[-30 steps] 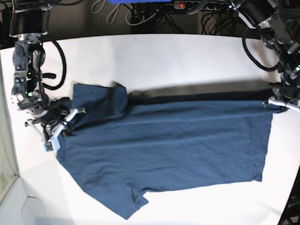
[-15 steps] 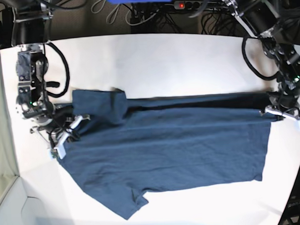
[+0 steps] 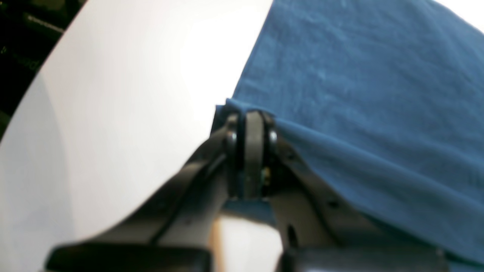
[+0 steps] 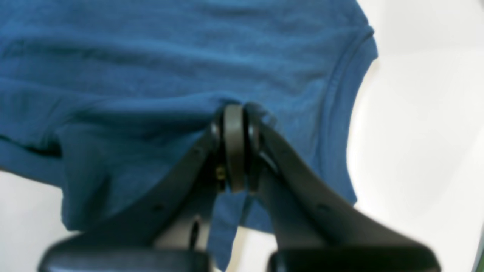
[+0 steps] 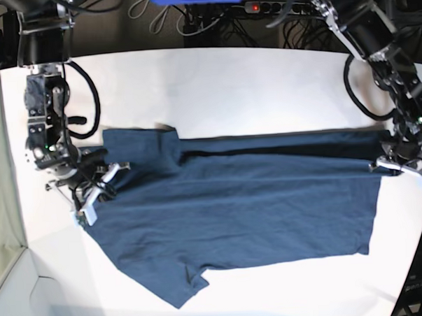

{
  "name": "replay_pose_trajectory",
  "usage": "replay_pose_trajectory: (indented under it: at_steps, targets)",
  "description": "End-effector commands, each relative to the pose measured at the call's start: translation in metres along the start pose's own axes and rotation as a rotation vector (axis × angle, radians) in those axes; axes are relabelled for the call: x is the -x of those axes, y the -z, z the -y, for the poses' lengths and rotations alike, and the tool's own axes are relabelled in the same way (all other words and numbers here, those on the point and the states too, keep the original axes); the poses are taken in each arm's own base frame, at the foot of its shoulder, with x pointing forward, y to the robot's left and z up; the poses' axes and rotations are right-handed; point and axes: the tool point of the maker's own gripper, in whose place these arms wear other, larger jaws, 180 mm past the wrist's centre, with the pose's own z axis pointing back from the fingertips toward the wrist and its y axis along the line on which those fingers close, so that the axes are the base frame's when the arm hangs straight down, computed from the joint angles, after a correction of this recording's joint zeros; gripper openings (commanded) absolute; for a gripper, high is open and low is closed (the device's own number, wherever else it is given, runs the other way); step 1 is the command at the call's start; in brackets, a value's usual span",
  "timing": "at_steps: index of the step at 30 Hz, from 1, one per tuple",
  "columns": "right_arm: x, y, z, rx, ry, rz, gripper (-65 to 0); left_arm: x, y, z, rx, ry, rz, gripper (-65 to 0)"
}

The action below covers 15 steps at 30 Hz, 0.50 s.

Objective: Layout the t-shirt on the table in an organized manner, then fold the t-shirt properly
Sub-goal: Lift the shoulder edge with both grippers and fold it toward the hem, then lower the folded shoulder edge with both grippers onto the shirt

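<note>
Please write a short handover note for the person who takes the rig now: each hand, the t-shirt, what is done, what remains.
Left hand: shut on a corner of the t-shirt.
Right hand: shut on the shirt's opposite end, near a sleeve.
The shirt lies stretched between both hands across the table, mostly flat; one sleeve is folded over.
Done: most of the spreading.
Left: flatten the sleeve, release, fold.

The place looks like a robotics lab: two black cabled robot arms (image 5: pixel 47 102) flank a wide matte white curved-edge desk (image 5: pixel 250 86), with tangled black cables (image 5: pixel 212 21) and a power strip with a red switch (image 5: pixel 255 8) behind.
</note>
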Motion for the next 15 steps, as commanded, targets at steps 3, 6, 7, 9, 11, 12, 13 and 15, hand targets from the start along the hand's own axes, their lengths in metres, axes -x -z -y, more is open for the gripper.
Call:
replay_pose_trajectory:
  at_steps: [3,6,7,9,11,12,13,15]
  targets:
    - [-0.024,-0.004,0.007,0.012,-0.02,0.063,-65.0,-0.016,0.001,-0.007,-0.005,0.007,0.04,-64.5]
    - [-0.025,-0.004,0.008,0.013,-0.021,0.064,-58.2,-0.008,0.005,-0.011,-0.008,0.002,0.014,-64.4]
    - [-0.025,-0.004,0.007,0.012,-0.022,0.064,-54.0,-0.006,0.006,-0.011,-0.008,0.0,0.007,-63.5]
    - [-0.025,-0.004,0.007,0.012,-0.023,0.064,-45.4,-0.004,0.007,-0.011,-0.007,-0.002,0.001,-58.6]
    - [-0.023,-0.005,0.007,0.011,-0.024,0.062,-36.6,-0.003,0.008,-0.011,-0.008,-0.003,-0.002,-49.5]
    - [-0.023,-0.006,0.006,0.011,-0.024,0.063,-32.9,-0.004,0.007,-0.011,-0.008,-0.002,0.0,-43.3]
    - [-0.023,-0.006,0.006,0.011,-0.024,0.062,-29.9,-0.004,0.007,-0.011,-0.008,-0.002,0.001,-38.1]
    - [-0.018,-0.006,0.007,0.013,-0.019,0.054,-26.6,-0.011,0.007,-0.009,-0.005,-0.003,0.017,-26.1]
